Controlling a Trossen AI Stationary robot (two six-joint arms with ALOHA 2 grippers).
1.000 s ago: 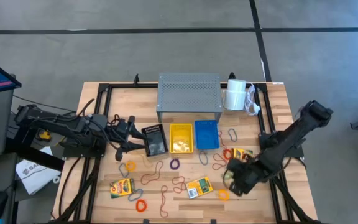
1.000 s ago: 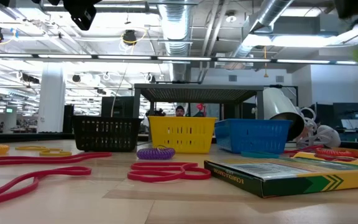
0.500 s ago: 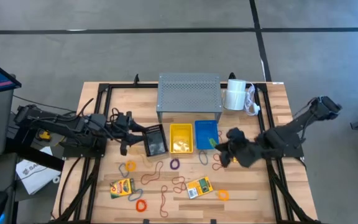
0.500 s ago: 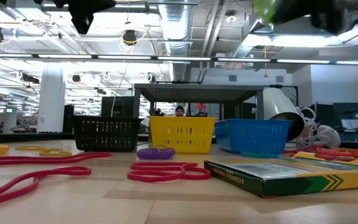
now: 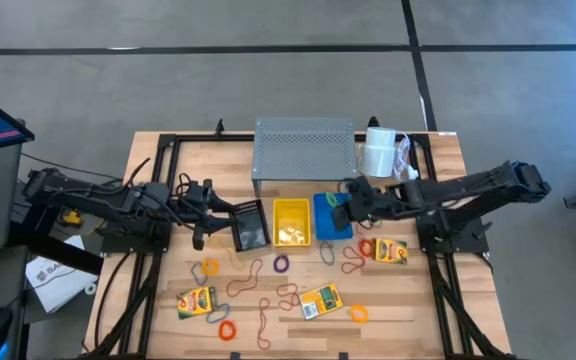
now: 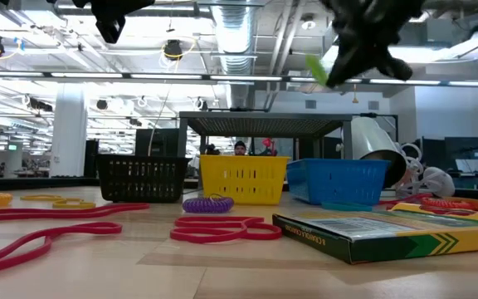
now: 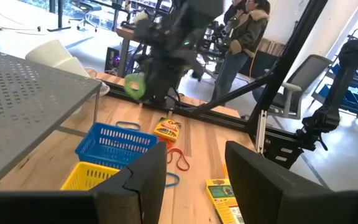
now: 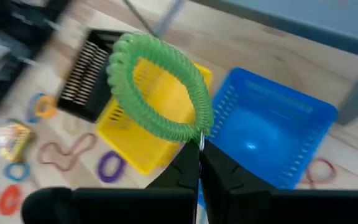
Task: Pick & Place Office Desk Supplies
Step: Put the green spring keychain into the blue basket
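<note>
The right gripper point(image 5: 340, 199) hangs above the blue basket point(image 5: 332, 217), its fingers pinched together on a green coiled loop point(image 8: 160, 104) that stands out past the fingertips, over the blue basket. In the low view the loop point(image 6: 316, 70) is well clear of the table. The left gripper point(image 5: 206, 212) waits just beside the black basket point(image 5: 249, 225), its fingers partly open with nothing between them. Crayon boxes point(image 5: 196, 300) and loose bands lie scattered on the table point(image 5: 168, 290) in front of the baskets; one box point(image 5: 390, 250) sits near the right arm, though whether bands touch it is hard to tell.
</note>
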